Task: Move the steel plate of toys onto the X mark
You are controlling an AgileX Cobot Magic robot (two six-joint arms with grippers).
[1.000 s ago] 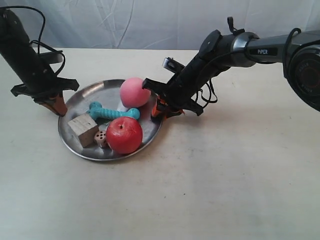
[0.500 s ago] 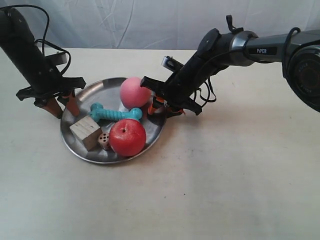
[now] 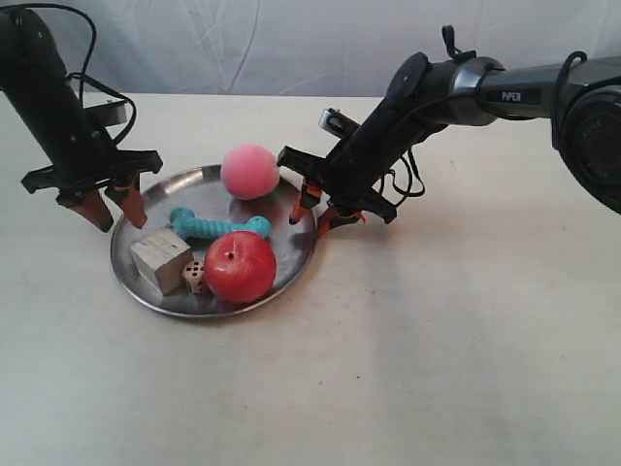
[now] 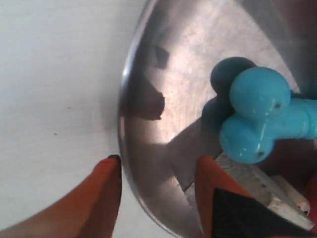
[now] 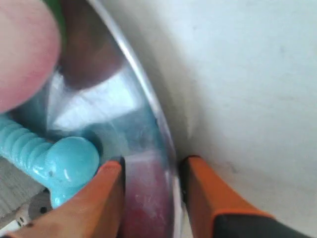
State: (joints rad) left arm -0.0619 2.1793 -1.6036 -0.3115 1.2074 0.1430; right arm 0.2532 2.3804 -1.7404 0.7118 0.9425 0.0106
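Steel plate [image 3: 184,189] lies flat on the tabletop [image 3: 437,340], toward the edge at the exterior view's left and roughly midway between the far and near edges. It carries all the toys. Ball [image 3: 249,171] sits at the rim nearest the far edge. Bone [image 3: 219,226] lies across the middle. Apple [image 3: 239,266] stands just behind the rim nearest the near edge, with the die [image 3: 194,277] touching or almost touching it and the cube [image 3: 161,258] just beside the die.

Left fingers [image 3: 131,204] stand at the plate's side facing the left edge. They are spread apart and straddle the rim: in the left wrist view one finger [image 4: 99,198] is outside over bare tabletop, and the other is inside above the metal near the cube [image 4: 252,183] and the knob of the bone [image 4: 257,119].

Right fingers [image 3: 303,202] stand at the opposite side of the plate, close to the ball. They too are parted, more narrowly, with the rim [image 5: 148,109] running between them; whether either pad touches the metal I cannot tell.
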